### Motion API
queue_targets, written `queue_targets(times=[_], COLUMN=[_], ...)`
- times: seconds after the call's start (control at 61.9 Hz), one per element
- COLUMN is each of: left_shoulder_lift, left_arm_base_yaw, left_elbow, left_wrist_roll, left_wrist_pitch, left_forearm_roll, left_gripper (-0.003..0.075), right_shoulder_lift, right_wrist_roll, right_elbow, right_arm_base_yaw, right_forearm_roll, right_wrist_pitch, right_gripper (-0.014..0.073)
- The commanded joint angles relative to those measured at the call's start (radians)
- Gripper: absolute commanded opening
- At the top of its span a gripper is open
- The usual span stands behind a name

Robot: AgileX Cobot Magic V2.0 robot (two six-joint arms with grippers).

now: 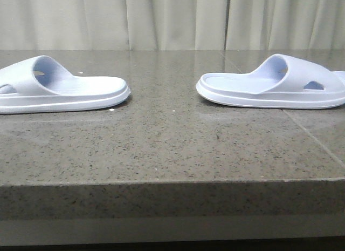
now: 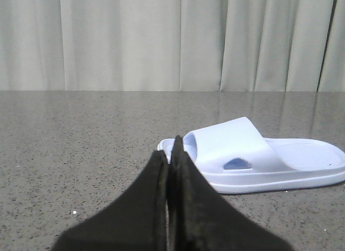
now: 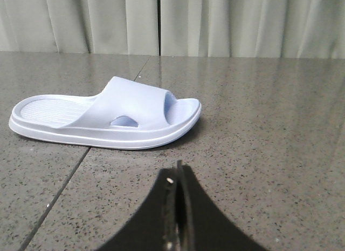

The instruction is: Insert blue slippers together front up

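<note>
On the stone table, two blue slippers lie well apart, soles down; both grippers are pressed together, empty.

So two slippers are sitting flat, soles down, on the table, well apart, with bare tabletop lying between them. Taking the table's middle as the clock centre in the front view, the left slipper is lying out at about 9 o'clock, running off the frame edge, and the right slipper is sitting at about 3 o'clock. Their heel ends are pointing in at each other, straps outward. A curtain is hanging behind at 12 o'clock.
</note>
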Motion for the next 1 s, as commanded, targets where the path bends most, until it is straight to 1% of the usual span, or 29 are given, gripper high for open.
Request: queue_targets(times=[0.0, 0.178, 0.291, 0.388, 0.501, 0.614, 0.711, 0.825, 0.905, 0.986], left_shoulder_lift=[-0.016, -0.016, -0.016, -0.014, -0.005, 0.034, 0.096, 0.197, 0.270, 0.335], left_arm_base_yaw=[-0.006, -0.006, -0.006, -0.006, -0.006, -0.006, -0.006, -0.006, -0.006, -0.006], left_elbow=[0.006, 0.000, -0.059, -0.146, -0.263, -0.391, -0.517, -0.630, -0.689, -0.712], left_wrist_roll=[-0.010, -0.010, -0.010, -0.010, -0.010, -0.010, -0.010, -0.010, -0.010, -0.010], left_wrist_pitch=[-0.085, -0.128, -0.112, -0.050, 0.032, 0.148, 0.270, 0.387, 0.462, 0.489], left_forearm_roll=[0.002, 0.002, 0.000, -0.002, -0.002, -0.002, -0.002, -0.002, 0.000, 0.000], left_gripper=[-0.0020, -0.0020, -0.0020, -0.0020, -0.0020, -0.0020, -0.0020, -0.0020, -0.0020, -0.0020], right_shoulder_lift=[-0.017, -0.017, -0.017, -0.016, -0.006, 0.040, 0.110, 0.205, 0.276, 0.337], right_wrist_roll=[0.001, 0.001, 0.001, 0.001, 0.001, 0.001, 0.000, 0.000, 0.000, 0.000], right_elbow=[-0.003, -0.012, -0.064, -0.128, -0.242, -0.361, -0.468, -0.552, -0.588, -0.595], right_arm_base_yaw=[-0.006, -0.006, -0.006, -0.006, -0.006, -0.006, -0.006, -0.006, -0.006, -0.006], right_forearm_roll=[-0.011, 0.000, 0.028, 0.036, 0.036, 0.035, 0.034, 0.033, 0.029, 0.008], right_wrist_pitch=[-0.086, -0.085, -0.055, -0.023, 0.039, 0.099, 0.165, 0.227, 0.265, 0.287], right_gripper=[-0.0067, -0.0067, -0.0067, -0.0067, -0.0067, -0.0067, -0.0067, -0.0067, -0.0067, -0.0067])
